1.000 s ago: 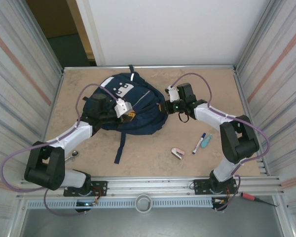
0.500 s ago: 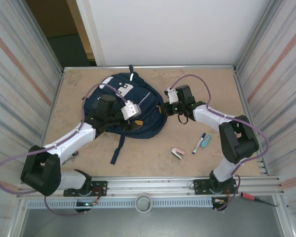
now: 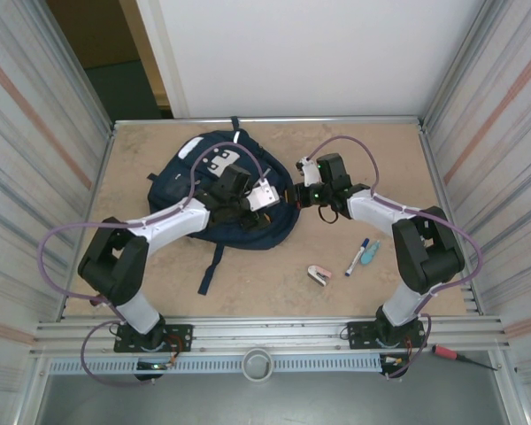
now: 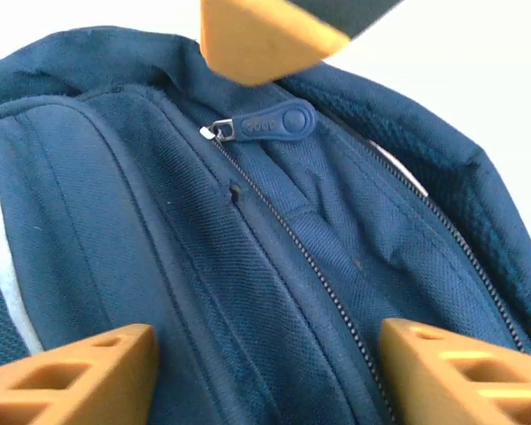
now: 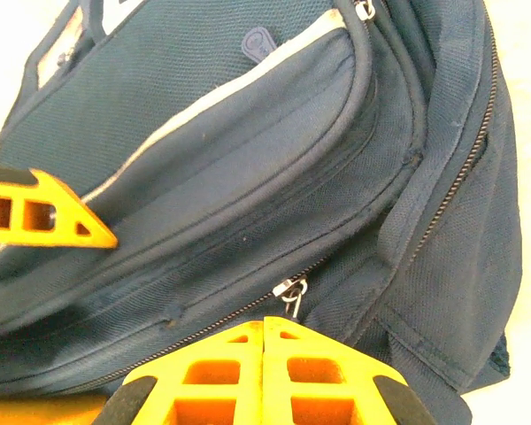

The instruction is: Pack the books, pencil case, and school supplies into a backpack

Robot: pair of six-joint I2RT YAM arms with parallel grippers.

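The backpack (image 3: 199,164) lies left of centre in the top view. The left gripper (image 4: 265,359) is open above it. The zipper pull (image 4: 267,121) lies ahead, upper centre, long axis crosswise. The right gripper (image 5: 264,341), closed, sits just beyond.

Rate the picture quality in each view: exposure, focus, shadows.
Top external: evenly lit and sharp, only faint shadows on the table. Left wrist: background blown out white, zipper pull crisp, near orange fingers blurred. Right wrist: backpack weave sharp, bright corners washed out.
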